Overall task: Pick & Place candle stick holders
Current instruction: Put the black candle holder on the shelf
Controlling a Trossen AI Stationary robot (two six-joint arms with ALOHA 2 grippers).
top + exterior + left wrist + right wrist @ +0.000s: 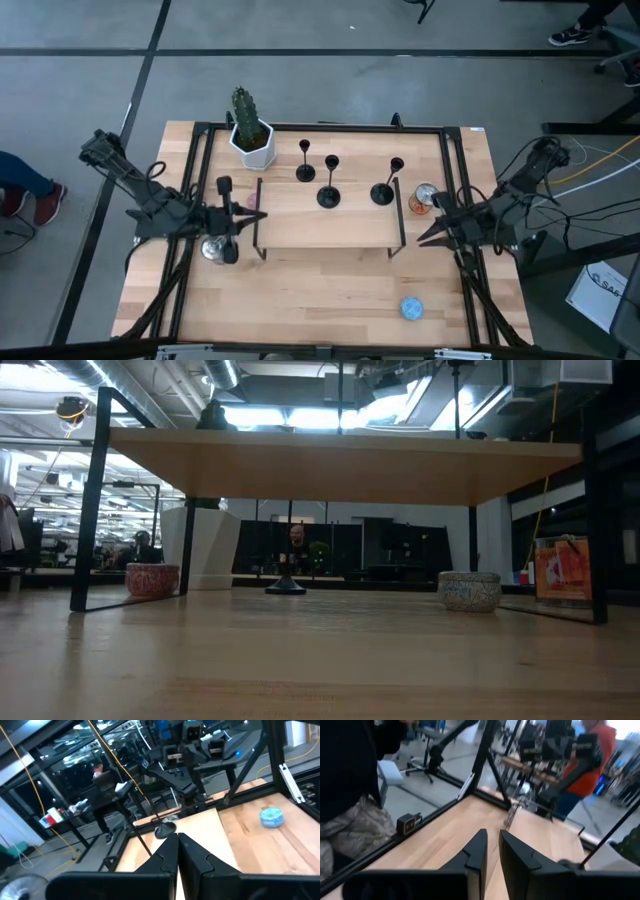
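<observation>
Presently both grippers moving. Left gripper (pixel 236 222): jaws pressed shut, holding nothing. Right gripper (pixel 424 234): jaws nearly closed, narrow gap, nothing between them.

Three candle stick holders (pixel 329 190) upright, two on raised shelf (pixel 300 230), one on table behind it, between the two grippers, beyond both jaw tips, apart from them. Placement judged done or not begun; cannot tell.

Containers: white pot (pixel 252 143) holds cactus; blue tin (pixel 412 308) lidded, contents hidden.

"SAF", perhaps, on floor sheet (pixel 604 286)

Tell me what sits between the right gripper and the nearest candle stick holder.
In the high view, an orange-labelled can stands between the right gripper and the rightmost candle stick holder, beside the shelf's right-hand leg.
</observation>
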